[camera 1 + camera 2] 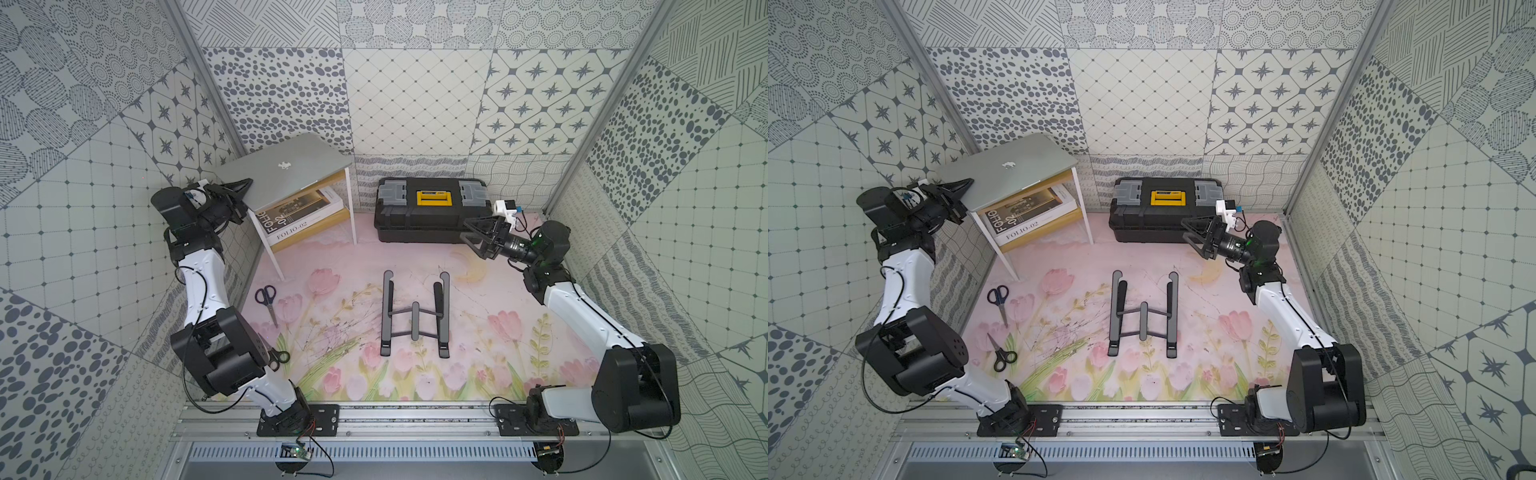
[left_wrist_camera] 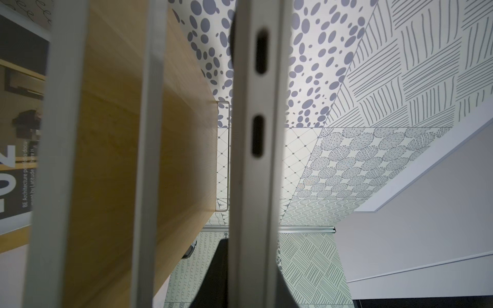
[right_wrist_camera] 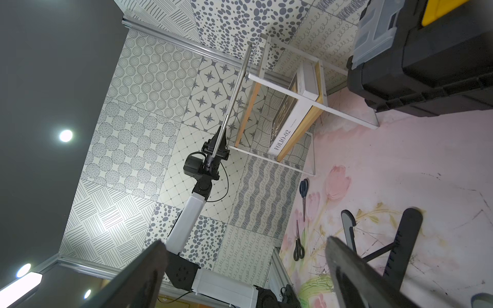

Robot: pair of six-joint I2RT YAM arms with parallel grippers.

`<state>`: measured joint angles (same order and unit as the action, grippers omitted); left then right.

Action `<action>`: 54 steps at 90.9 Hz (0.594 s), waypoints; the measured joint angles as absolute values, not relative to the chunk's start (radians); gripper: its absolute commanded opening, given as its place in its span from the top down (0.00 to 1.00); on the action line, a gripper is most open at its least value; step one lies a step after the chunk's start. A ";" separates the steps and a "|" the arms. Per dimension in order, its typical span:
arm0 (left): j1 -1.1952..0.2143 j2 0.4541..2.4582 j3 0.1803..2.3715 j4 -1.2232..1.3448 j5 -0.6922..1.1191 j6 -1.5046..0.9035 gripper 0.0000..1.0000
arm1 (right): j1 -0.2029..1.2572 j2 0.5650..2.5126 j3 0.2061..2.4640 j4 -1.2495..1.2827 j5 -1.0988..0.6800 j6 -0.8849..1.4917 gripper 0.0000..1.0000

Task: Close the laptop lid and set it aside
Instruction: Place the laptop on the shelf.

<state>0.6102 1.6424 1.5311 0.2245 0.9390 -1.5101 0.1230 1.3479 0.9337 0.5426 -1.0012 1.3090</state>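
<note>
- i see grey-and-white patterned walls [image 1: 415, 104] on three sides.
- the tabletop [image 1: 478, 316] wears pink tulips.
- a white-legged side table [image 1: 352, 208] stands back left.
- round ceiling lights [image 3: 65, 135] glow overhead.

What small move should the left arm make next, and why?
Probably lower the left gripper a little: it is shut on the edge of the closed laptop, and the left wrist view shows a gap between that edge and the table top.

Your left arm [image 1: 203, 282] rises folded at the elbow, the left gripper [image 1: 246, 184] clamped tight on the left edge of the laptop [image 1: 286, 174], while your right arm [image 1: 582, 307] leans forward, the right gripper [image 1: 467, 232] turned inward, jaws wide and empty.
</note>
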 measured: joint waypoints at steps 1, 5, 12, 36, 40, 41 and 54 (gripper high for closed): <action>0.610 1.643 1.533 0.220 0.938 -1.506 1.00 | 0.123 1.348 0.934 0.543 -1.001 1.309 0.03; 0.610 1.644 1.539 0.207 0.939 -1.493 1.00 | 0.123 1.350 0.934 0.544 -1.001 1.309 0.03; 0.610 1.647 1.550 0.181 0.940 -1.467 1.00 | 0.123 1.357 0.934 0.551 -1.002 1.310 0.03; 0.611 1.647 1.570 0.099 0.940 -1.393 1.00 | 0.123 1.383 0.933 0.604 -1.003 1.340 0.03; 0.611 1.649 1.573 0.090 0.939 -1.384 1.00 | 0.123 1.384 0.930 0.612 -1.003 1.346 0.03; 0.611 1.649 1.574 0.087 0.939 -1.383 1.00 | 0.123 1.384 0.929 0.616 -1.004 1.347 0.03; 0.611 1.654 1.581 0.060 0.939 -1.354 1.00 | 0.123 1.390 0.918 0.646 -1.007 1.362 0.03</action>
